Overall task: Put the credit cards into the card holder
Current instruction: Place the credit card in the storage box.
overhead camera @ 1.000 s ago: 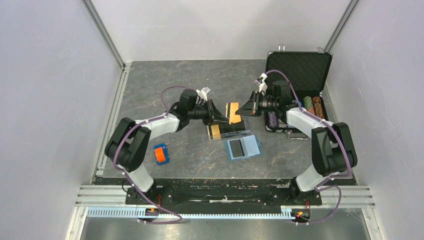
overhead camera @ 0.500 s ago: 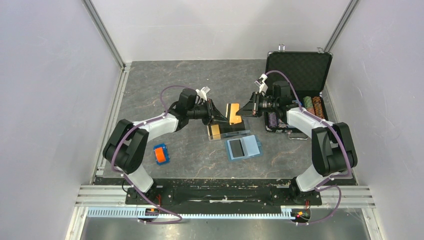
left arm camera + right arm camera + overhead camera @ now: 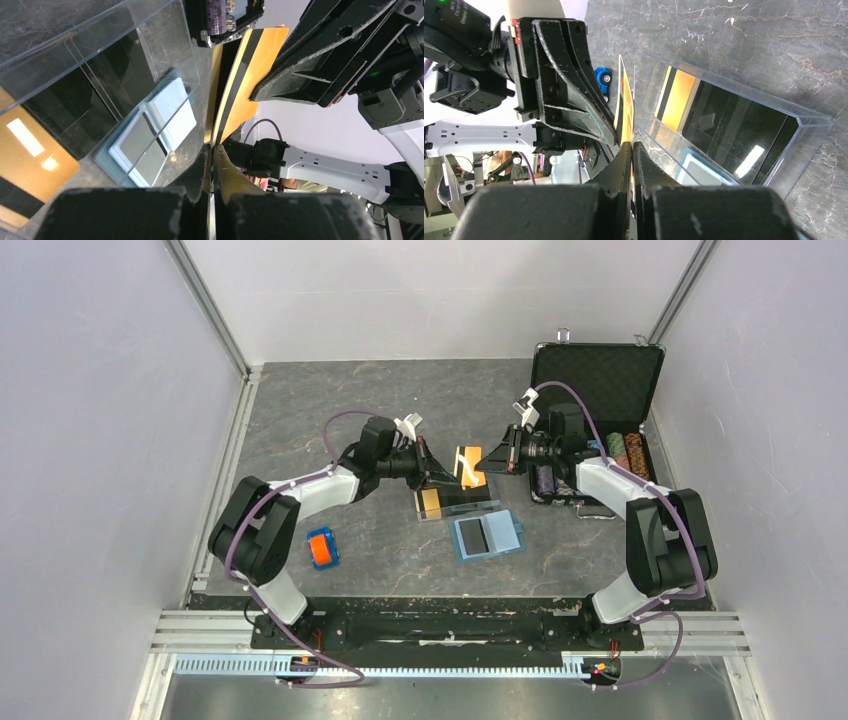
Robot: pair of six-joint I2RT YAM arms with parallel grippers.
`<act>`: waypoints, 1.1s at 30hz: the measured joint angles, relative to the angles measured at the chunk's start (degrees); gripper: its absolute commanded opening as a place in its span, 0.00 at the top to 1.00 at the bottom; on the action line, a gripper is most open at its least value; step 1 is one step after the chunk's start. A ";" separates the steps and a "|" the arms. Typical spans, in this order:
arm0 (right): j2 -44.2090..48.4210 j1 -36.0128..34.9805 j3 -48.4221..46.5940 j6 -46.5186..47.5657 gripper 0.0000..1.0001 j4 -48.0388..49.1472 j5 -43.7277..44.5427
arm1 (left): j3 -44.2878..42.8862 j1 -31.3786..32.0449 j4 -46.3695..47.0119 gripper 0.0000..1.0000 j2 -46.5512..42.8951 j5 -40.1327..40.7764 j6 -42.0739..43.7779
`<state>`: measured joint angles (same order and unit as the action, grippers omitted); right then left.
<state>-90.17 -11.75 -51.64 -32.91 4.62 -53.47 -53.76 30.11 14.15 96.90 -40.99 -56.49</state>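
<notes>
Two orange credit cards (image 3: 467,466) with black stripes hang on edge above the clear tray, pinched from both sides. My left gripper (image 3: 447,475) (image 3: 211,150) is shut on their left edge. My right gripper (image 3: 487,465) (image 3: 631,145) is shut on the opposite edge, with the cards edge-on (image 3: 624,105) in that view. The card holder (image 3: 487,535) lies open and flat on the table in front of the tray, lighter blue inside (image 3: 150,135). Another orange card (image 3: 430,502) and black cards (image 3: 466,492) lie in the tray.
The clear plastic tray (image 3: 480,508) sits mid-table under both grippers. A black chip case (image 3: 598,380) stands open at the back right, behind the right arm. An orange-and-blue toy car lies near the left arm's base.
The left gripper's jaws have closed onto the held orange cards. The cards have tilted slightly between the two grippers. Both arms have barely shifted.
</notes>
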 measured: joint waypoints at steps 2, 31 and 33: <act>0.00 -0.15 0.24 0.00 1.00 -0.09 -0.04 | 0.02 0.02 -2.08 0.98 -1.09 1.31 0.57; 0.00 -0.76 0.90 4.83 1.00 -6.51 0.66 | 7.87 -6.62 -8.50 0.98 -14.67 11.19 3.58; 0.00 -0.79 0.90 5.29 1.00 -6.86 0.85 | 7.98 -7.17 -9.01 0.98 -14.82 11.56 3.63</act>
<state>-90.17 -12.53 -50.74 -27.62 -2.24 -52.62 -45.78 22.94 5.15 82.08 -29.43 -52.86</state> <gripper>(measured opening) 0.006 0.022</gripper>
